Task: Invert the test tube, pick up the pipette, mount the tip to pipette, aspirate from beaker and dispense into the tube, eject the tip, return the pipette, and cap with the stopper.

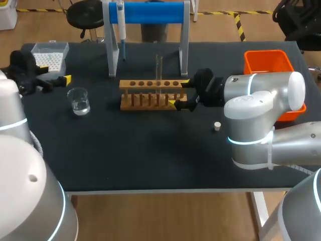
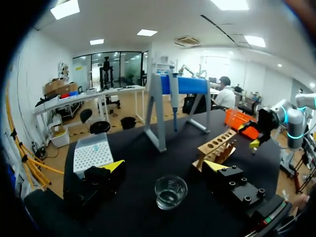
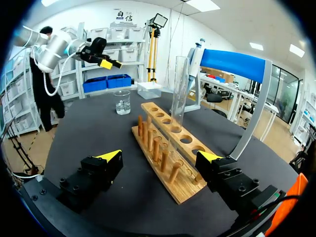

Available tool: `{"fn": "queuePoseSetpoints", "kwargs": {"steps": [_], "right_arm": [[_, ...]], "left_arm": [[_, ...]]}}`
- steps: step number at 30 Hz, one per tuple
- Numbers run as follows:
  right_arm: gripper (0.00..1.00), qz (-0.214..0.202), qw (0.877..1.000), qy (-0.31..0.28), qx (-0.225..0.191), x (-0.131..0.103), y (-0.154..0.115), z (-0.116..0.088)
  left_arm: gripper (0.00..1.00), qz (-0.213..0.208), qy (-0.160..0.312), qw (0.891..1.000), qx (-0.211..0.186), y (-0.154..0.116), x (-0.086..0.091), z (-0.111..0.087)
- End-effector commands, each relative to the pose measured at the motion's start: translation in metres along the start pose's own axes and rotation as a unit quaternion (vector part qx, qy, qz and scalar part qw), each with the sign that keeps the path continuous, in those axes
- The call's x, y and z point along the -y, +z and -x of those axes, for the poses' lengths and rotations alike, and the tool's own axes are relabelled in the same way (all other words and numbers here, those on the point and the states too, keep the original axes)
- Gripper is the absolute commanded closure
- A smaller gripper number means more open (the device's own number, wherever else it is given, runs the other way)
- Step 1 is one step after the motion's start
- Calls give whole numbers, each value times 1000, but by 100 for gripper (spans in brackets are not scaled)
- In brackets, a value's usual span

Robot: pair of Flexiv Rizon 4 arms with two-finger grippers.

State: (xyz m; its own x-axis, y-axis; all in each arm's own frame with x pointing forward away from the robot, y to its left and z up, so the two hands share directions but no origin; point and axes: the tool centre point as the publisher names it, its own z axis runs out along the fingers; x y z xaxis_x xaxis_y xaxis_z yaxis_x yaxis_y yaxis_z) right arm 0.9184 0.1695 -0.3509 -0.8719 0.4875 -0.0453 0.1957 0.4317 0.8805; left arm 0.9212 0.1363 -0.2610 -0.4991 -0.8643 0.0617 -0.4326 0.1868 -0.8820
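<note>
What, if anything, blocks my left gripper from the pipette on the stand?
Probably nothing. The left gripper is open beside the tip box, the pipette hangs at the stand's left end, and the beaker sits off that line. The right gripper is at the rack.

No text, number or label is legible on the wooden test-tube rack (image 1: 150, 94), clear glass beaker (image 1: 79, 101) or black surface (image 1: 150, 150).

test tube (image 1: 159, 68) 1 | pipette (image 1: 121, 25) 1 | beaker (image 1: 79, 102) 1 | stopper (image 1: 217, 126) 1
</note>
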Motion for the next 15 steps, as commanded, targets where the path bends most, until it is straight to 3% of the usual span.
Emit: {"fn": "queuePoseSetpoints", "kwargs": {"steps": [1, 6, 15], "right_arm": [[0, 0, 1000, 0, 0, 0, 0, 0], [0, 0, 1000, 0, 0, 0, 0, 0], [0, 0, 1000, 0, 0, 0, 0, 0]], "left_arm": [[0, 22, -6, 991, 128, -4, 0, -1], [0, 29, -11, 988, 153, -7, -2, 13], [0, 35, -21, 986, 159, 6, -10, 37]]}}
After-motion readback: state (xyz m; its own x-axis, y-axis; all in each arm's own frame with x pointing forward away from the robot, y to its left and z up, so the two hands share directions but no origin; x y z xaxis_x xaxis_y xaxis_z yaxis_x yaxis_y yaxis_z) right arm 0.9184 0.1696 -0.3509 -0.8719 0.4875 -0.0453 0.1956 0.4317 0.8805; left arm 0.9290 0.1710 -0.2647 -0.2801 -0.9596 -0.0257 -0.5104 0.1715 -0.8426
